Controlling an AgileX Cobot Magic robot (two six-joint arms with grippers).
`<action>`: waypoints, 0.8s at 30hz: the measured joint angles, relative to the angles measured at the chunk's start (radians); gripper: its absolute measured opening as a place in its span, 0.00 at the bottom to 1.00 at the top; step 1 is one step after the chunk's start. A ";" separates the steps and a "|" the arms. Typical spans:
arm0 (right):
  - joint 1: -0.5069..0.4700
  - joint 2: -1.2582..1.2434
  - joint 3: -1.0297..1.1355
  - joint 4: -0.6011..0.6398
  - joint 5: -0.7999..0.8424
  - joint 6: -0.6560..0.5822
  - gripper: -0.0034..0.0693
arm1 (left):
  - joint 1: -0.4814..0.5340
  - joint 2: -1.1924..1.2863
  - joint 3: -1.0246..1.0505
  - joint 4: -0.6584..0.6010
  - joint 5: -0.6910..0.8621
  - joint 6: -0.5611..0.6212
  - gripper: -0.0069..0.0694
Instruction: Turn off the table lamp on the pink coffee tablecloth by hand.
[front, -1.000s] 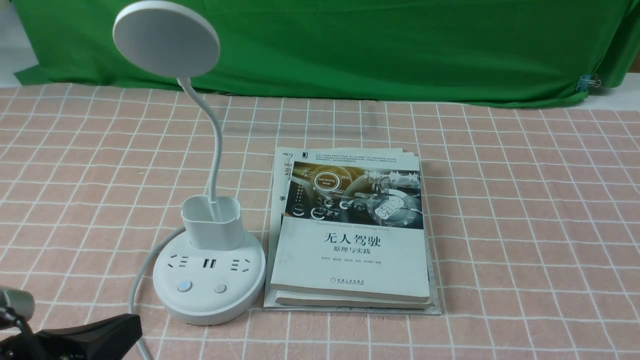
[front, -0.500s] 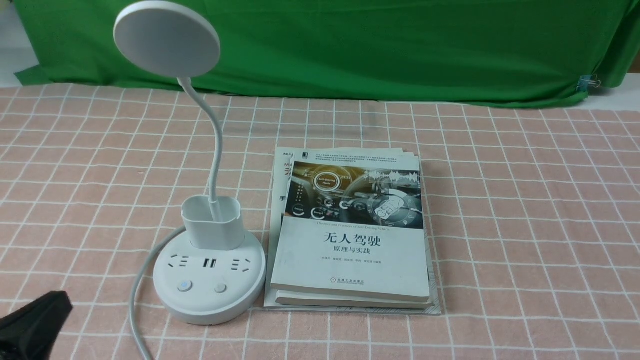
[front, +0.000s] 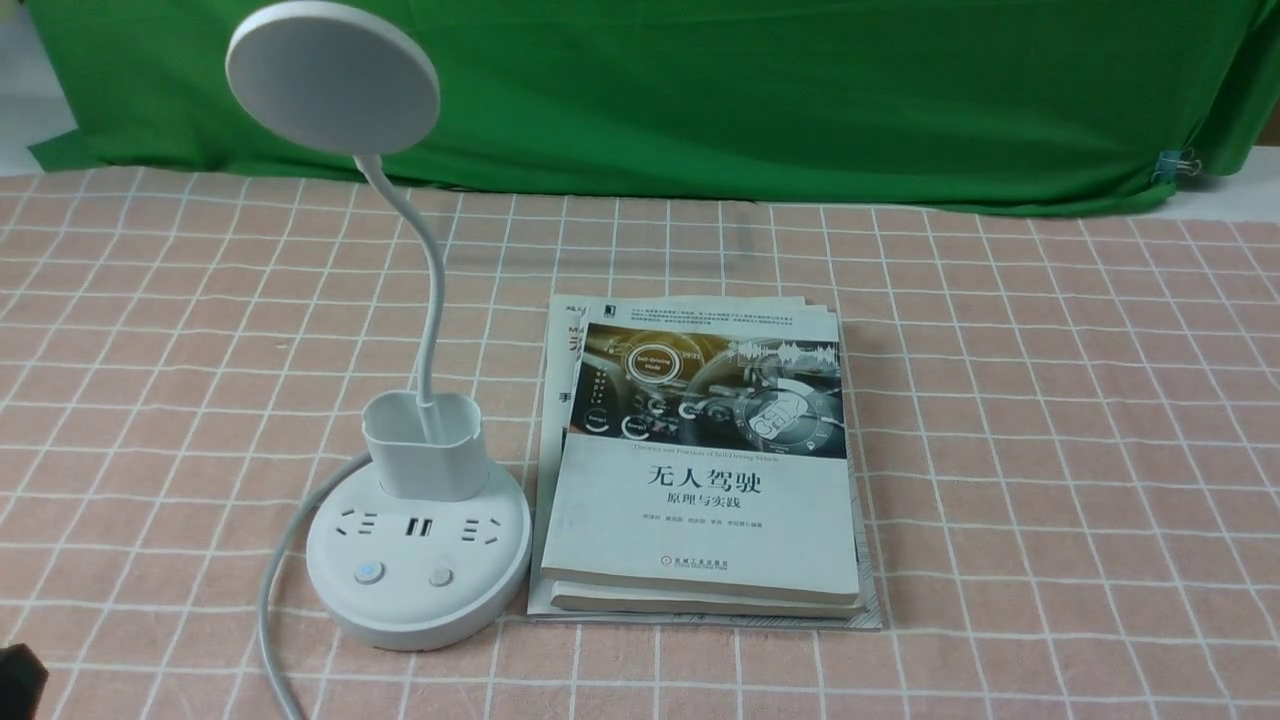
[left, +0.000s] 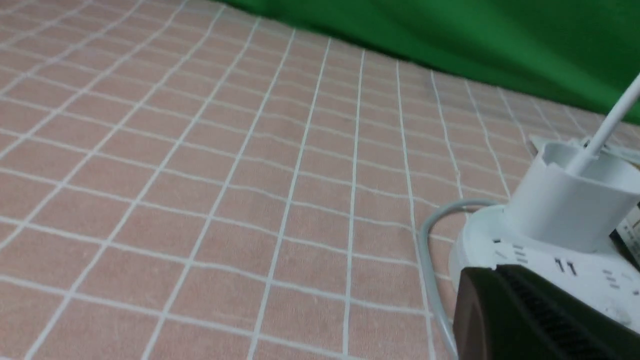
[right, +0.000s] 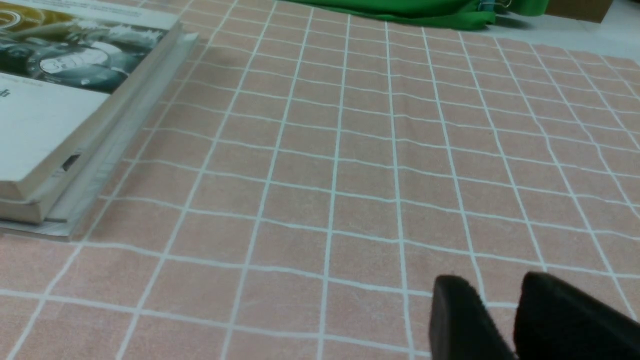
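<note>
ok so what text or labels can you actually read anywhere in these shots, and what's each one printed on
"无人驾驶" – large black title on the white-covered top book of the stack.
"原理与实践" – smaller subtitle line just below it.
"Self-Driving Mode" – in the dashboard photo on the same cover, barely legible.
Author line, publisher line and the print along the cover's top: too small to read.
Red and black characters on the lower book's exposed edge: mostly covered.
White round-based table lamp: socket markings only, no readable text.
</note>
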 joint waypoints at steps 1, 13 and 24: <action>0.000 0.000 0.000 0.000 -0.001 0.000 0.38 | -0.003 0.000 0.000 0.000 0.008 0.004 0.09; 0.000 0.000 0.000 0.000 -0.001 0.000 0.38 | -0.070 0.000 0.000 -0.004 0.019 0.030 0.09; 0.000 0.000 0.000 0.000 -0.001 0.000 0.38 | -0.070 0.000 0.000 0.000 0.019 0.030 0.09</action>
